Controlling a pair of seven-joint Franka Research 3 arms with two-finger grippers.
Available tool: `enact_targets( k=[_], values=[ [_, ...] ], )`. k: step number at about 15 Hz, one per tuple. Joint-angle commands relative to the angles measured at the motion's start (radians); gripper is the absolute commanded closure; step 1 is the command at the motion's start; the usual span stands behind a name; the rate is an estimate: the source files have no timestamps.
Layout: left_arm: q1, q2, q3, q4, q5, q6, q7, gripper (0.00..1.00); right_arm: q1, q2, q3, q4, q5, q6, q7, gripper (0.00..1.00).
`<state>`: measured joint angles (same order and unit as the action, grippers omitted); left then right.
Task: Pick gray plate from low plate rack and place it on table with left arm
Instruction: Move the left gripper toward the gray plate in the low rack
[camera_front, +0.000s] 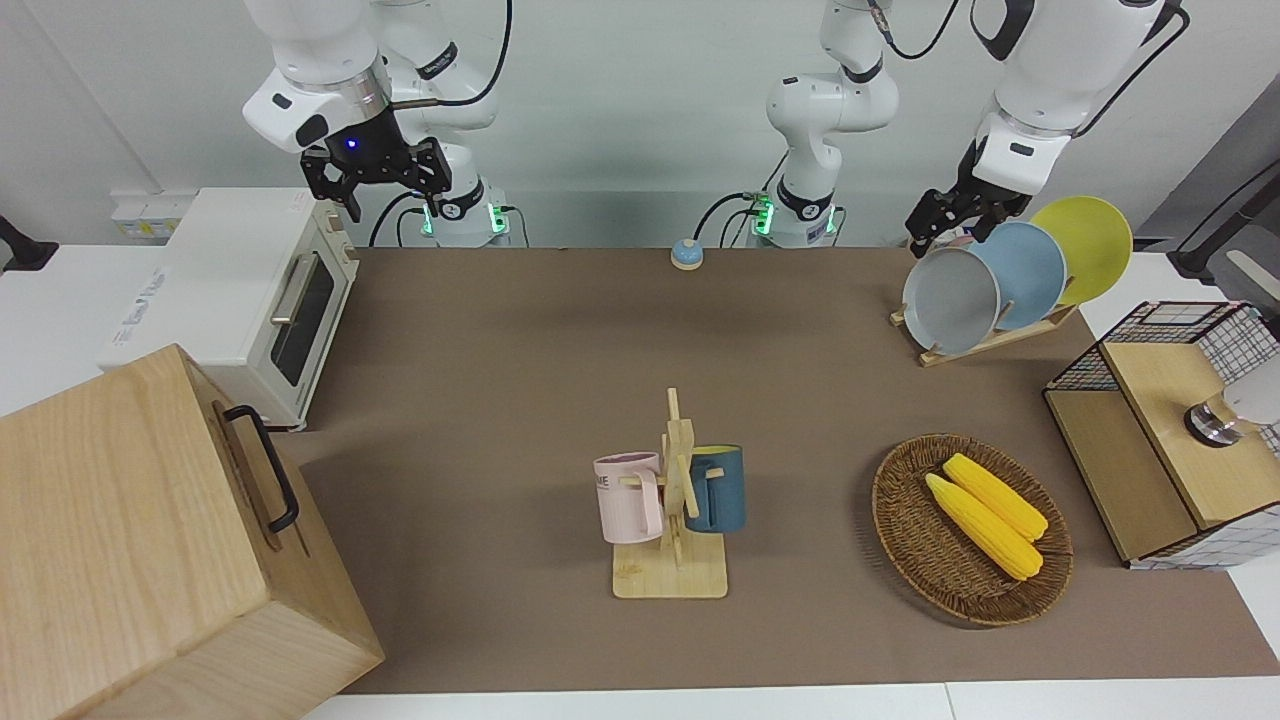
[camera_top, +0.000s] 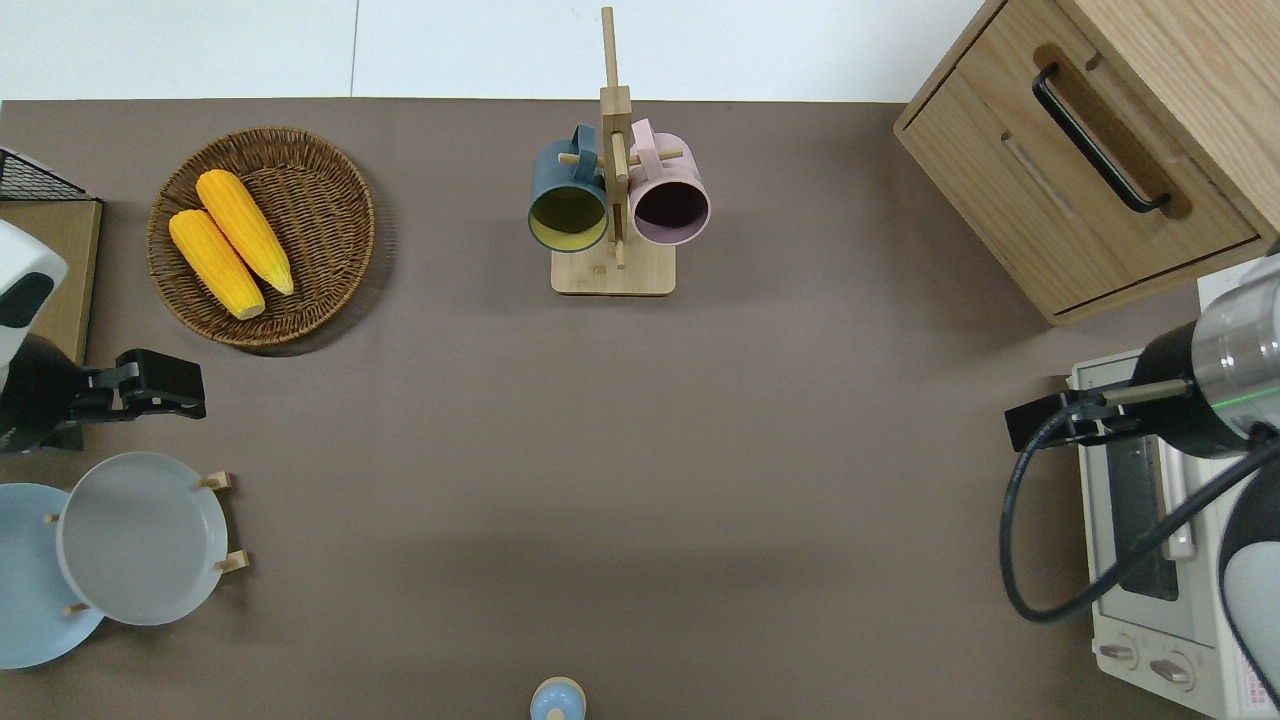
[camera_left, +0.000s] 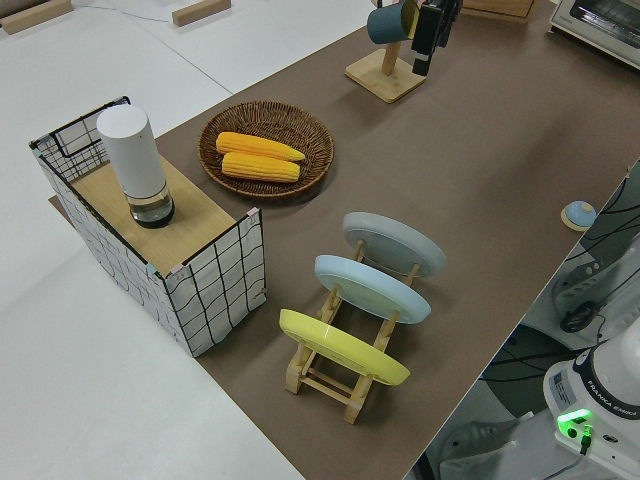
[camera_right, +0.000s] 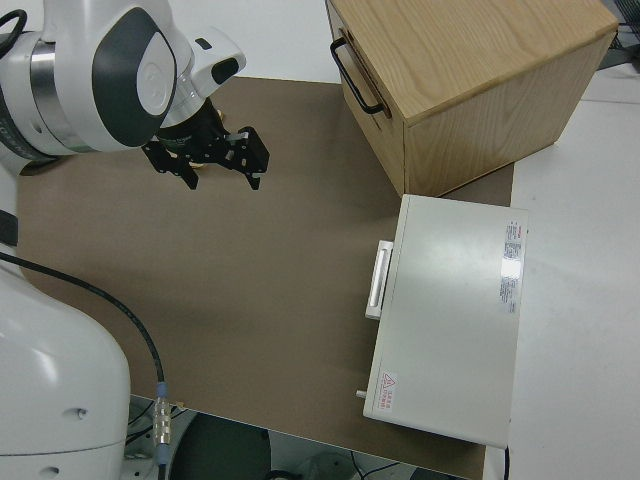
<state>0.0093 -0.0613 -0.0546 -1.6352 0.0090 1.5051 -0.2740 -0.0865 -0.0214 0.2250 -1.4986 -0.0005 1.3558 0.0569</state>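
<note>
The gray plate (camera_front: 950, 300) leans in the end slot of the low plate rack (camera_front: 1000, 338), toward the left arm's end of the table (camera_front: 500, 350). The overhead view shows the plate (camera_top: 140, 540) on the rack's pegs (camera_top: 215, 481). The left side view shows the plate (camera_left: 393, 243) too. My left gripper (camera_front: 930, 228) is open and empty, up in the air. In the overhead view it (camera_top: 165, 383) is over bare table between the rack and the wicker basket. My right gripper (camera_front: 378, 195) is open and parked.
A light blue plate (camera_front: 1022, 272) and a yellow plate (camera_front: 1088, 243) fill the rack's other slots. A wicker basket with corn (camera_front: 970, 530), a mug stand (camera_front: 675, 500), a wire-sided box (camera_front: 1170, 430), a toaster oven (camera_front: 250, 290), a wooden cabinet (camera_front: 130, 540) and a small bell (camera_front: 686, 254) stand around.
</note>
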Motion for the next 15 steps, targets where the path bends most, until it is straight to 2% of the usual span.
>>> enact_targets(
  k=[1, 5, 11, 15],
  values=[
    [0.000, 0.018, -0.002, 0.032, -0.006, -0.026, -0.007, 0.01, -0.015, -0.005, 0.007, 0.006, 0.004, -0.015, -0.003, 0.011],
    [-0.002, 0.015, -0.002, 0.015, 0.014, -0.026, 0.006, 0.01, -0.015, -0.005, 0.007, 0.006, 0.004, -0.015, -0.003, 0.011],
    [-0.034, -0.025, -0.002, -0.124, 0.201, -0.006, 0.045, 0.01, -0.015, -0.005, 0.007, 0.006, 0.004, -0.015, -0.003, 0.011],
    [-0.035, -0.071, 0.004, -0.241, 0.317, 0.014, 0.140, 0.01, -0.015, -0.005, 0.007, 0.006, 0.004, -0.015, -0.002, 0.013]
  ],
)
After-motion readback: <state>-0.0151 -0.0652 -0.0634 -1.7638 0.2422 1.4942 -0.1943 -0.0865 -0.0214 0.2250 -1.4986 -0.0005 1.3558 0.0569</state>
